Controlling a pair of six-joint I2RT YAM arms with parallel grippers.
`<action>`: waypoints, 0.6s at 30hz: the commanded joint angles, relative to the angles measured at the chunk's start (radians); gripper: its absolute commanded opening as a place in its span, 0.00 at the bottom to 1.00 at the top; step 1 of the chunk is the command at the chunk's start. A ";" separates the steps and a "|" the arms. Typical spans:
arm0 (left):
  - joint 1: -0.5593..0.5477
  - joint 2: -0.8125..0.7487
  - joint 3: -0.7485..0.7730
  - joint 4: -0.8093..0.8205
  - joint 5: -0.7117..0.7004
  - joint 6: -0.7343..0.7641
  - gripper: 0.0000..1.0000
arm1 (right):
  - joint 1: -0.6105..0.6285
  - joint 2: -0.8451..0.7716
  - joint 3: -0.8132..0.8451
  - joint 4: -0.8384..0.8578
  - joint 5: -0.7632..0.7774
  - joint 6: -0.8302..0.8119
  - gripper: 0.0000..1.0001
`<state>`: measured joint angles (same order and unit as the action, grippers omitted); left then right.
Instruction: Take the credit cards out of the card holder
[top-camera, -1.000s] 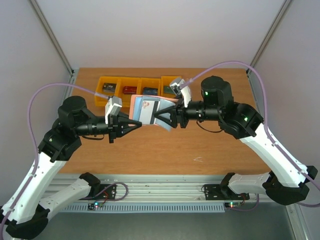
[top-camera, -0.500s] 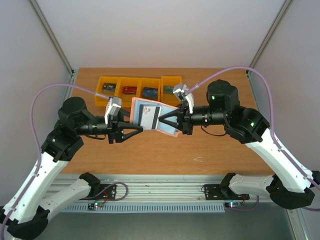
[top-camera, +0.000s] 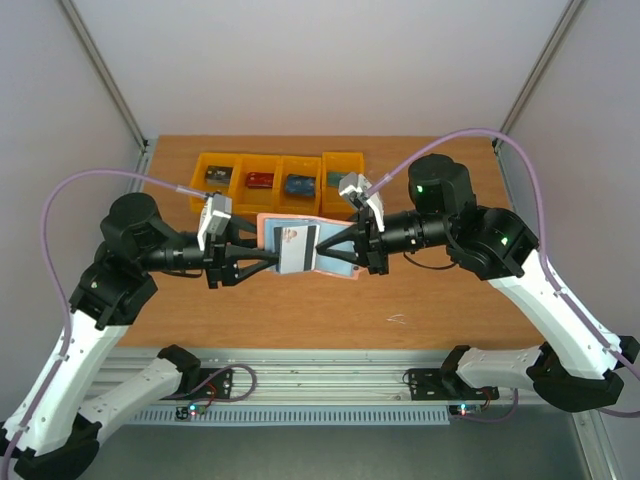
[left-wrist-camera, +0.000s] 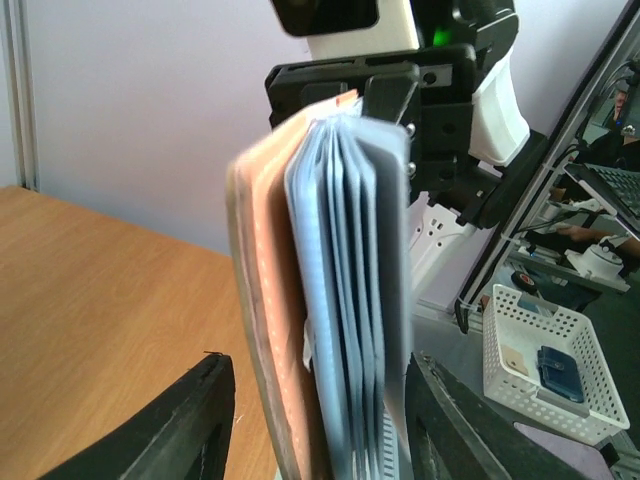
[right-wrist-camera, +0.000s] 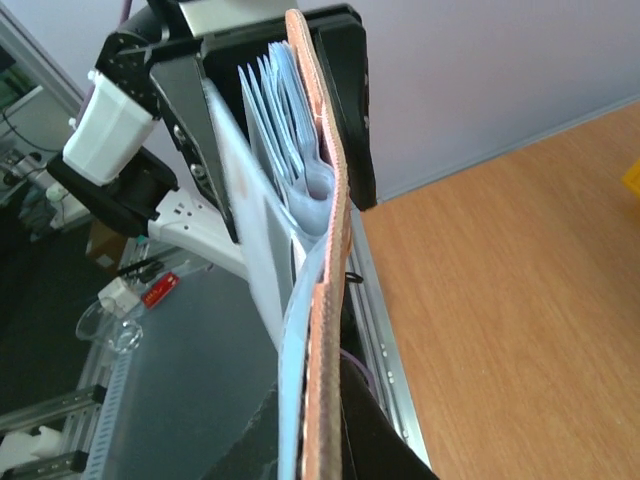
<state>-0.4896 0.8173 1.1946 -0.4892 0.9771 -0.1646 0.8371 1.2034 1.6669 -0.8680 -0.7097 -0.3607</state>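
1 card holder (top-camera: 340, 266), 1 card (top-camera: 296, 238) vis., 4 orange bins (top-camera: 278, 170), L hand (top-camera: 277, 259), R hand (top-camera: 322, 250).

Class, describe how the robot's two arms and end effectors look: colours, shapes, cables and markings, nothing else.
The left arm and right arm have white lower links and black rounded joints. A lilac cable loops to each wrist, beside a white camera block. The left end effector and right end effector have black tapering fingers. Green lights glow on the right arm.
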 joint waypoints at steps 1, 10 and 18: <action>0.011 -0.018 0.063 -0.050 0.026 0.078 0.49 | 0.002 0.007 0.033 -0.014 -0.047 -0.063 0.01; 0.012 -0.013 0.007 0.089 -0.010 0.009 0.52 | 0.002 0.043 0.057 0.001 -0.080 -0.050 0.01; 0.013 -0.018 0.005 0.106 0.002 -0.054 0.44 | 0.002 0.040 0.068 -0.020 -0.100 -0.066 0.01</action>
<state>-0.4824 0.8120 1.1988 -0.4419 0.9722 -0.1818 0.8368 1.2537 1.7004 -0.8913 -0.7746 -0.4038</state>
